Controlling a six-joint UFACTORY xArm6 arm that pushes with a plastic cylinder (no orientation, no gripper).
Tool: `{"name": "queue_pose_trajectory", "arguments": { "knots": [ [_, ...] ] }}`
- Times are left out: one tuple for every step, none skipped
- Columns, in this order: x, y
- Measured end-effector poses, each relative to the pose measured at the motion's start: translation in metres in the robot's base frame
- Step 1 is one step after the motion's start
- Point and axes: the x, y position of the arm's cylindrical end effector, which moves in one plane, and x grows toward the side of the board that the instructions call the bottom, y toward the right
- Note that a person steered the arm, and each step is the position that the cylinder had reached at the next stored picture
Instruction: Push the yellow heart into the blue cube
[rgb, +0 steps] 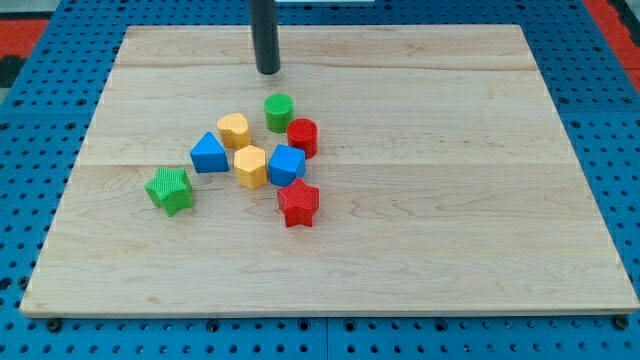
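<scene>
The yellow heart (233, 129) lies near the board's middle, left of the green cylinder (279, 112). The blue cube (286, 165) sits below and to the right of it, with the yellow hexagon (251, 166) touching the cube's left side, between heart and cube. My tip (268, 71) is above the cluster, toward the view's top, up and to the right of the heart and apart from every block.
A red cylinder (303, 136) sits just above the blue cube. A red star (298, 204) lies just below it. A blue triangle (209, 153) is left of the hexagon. A green star (169, 189) lies further left. The wooden board (480, 220) rests on a blue pegboard.
</scene>
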Motion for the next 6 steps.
{"name": "queue_pose_trajectory", "arguments": {
  "knots": [
    [0.041, -0.030],
    [0.085, -0.075],
    [0.097, -0.048],
    [0.097, -0.016],
    [0.121, 0.006],
    [0.129, 0.011]
  ]
}}
